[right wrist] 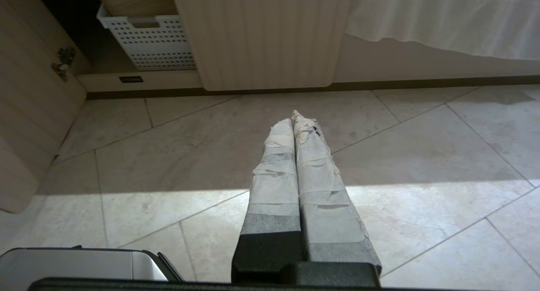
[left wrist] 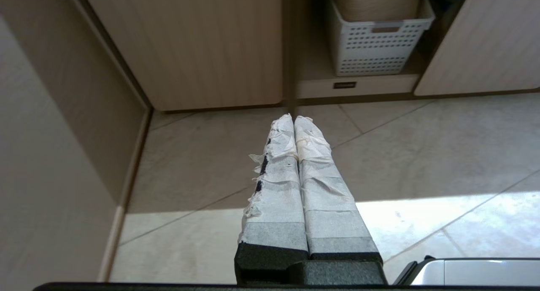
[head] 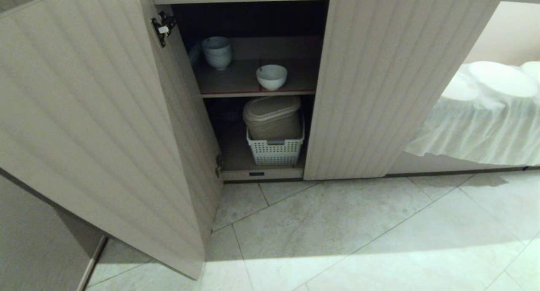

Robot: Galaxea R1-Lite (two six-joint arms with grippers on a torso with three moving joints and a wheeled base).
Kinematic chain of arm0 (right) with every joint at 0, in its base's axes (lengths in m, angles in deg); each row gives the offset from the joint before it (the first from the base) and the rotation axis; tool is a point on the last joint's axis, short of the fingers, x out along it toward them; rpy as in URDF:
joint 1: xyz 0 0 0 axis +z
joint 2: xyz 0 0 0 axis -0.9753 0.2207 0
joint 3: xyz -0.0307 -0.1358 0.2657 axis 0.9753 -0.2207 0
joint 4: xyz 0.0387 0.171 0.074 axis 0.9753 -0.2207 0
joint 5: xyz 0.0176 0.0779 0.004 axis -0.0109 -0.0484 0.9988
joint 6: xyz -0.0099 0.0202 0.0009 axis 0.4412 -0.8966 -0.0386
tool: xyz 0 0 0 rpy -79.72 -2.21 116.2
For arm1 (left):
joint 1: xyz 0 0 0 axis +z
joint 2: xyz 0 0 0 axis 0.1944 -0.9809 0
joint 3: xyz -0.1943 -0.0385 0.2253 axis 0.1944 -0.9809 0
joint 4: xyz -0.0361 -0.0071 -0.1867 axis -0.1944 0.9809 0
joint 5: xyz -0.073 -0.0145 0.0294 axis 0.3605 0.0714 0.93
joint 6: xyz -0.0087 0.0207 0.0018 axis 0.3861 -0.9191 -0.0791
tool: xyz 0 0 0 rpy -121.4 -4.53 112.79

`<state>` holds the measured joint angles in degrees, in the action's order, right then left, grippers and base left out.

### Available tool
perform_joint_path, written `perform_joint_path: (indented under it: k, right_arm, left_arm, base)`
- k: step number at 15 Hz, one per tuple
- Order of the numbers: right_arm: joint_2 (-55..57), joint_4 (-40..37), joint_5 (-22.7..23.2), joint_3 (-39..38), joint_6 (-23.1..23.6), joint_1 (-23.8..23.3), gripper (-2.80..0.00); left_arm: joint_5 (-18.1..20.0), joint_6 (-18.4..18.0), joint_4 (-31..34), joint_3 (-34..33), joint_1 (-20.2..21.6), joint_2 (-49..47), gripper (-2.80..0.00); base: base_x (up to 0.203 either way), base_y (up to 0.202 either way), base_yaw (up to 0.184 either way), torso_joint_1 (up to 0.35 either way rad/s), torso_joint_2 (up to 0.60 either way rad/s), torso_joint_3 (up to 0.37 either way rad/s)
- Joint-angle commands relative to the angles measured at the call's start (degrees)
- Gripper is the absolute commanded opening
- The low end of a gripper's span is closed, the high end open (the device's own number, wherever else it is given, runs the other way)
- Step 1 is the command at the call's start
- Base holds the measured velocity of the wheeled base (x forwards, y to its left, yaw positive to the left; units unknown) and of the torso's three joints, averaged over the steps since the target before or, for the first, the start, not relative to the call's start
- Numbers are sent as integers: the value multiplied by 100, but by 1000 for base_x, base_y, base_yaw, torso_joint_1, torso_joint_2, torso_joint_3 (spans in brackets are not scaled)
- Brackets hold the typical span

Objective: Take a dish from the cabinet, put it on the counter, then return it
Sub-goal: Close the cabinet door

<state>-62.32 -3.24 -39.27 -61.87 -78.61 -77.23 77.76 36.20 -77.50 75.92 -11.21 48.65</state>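
Straight ahead in the head view, you face the cabinet (head: 101,114) with only the left ribbed door swung wide, which leaves the shelves open to a reach. On the upper shelf, edged in red tape, the dish (head: 271,76) sits alone near the front edge, well apart from the stack of bowls (head: 217,52) farther back on your left; that spacing should let you take it without disturbing the stack. Below, a white basket (head: 276,149) holds a beige bin (head: 271,116). Neither arm shows here, and the counter is out of sight.

From the left wrist view, your left gripper (left wrist: 294,119) hangs low over the floor tiles (left wrist: 190,173), its taped fingers pressed together on nothing. It points toward the basket on the bottom shelf.

From the right wrist view, your right gripper (right wrist: 293,116) is likewise clenched and empty above the tiles, aimed at the right-hand door (right wrist: 261,38). Both arms are moving, but the pick is not yet begun.
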Motion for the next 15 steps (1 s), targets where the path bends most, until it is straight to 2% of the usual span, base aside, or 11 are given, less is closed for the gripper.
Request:
perform_joint_path:
  k: [1, 3, 15]
  right_arm:
    - [-2, 1, 0, 0, -2, 6, -280]
    - [-2, -2, 0, 0, -2, 6, -280]
    - [-2, 1, 0, 0, -11, -2, -280]
  left_arm:
    - [-1, -3, 0, -1, 0, 2, -280]
    - [-1, -11, 0, -1, 0, 2, -280]
    - [-1, -3, 0, -1, 0, 2, -280]
  base:
    - [0, 194, -1, 0, 2, 2]
    - [0, 148, -1, 3, 2, 4]
    - [0, 0, 0, 0, 0, 0]
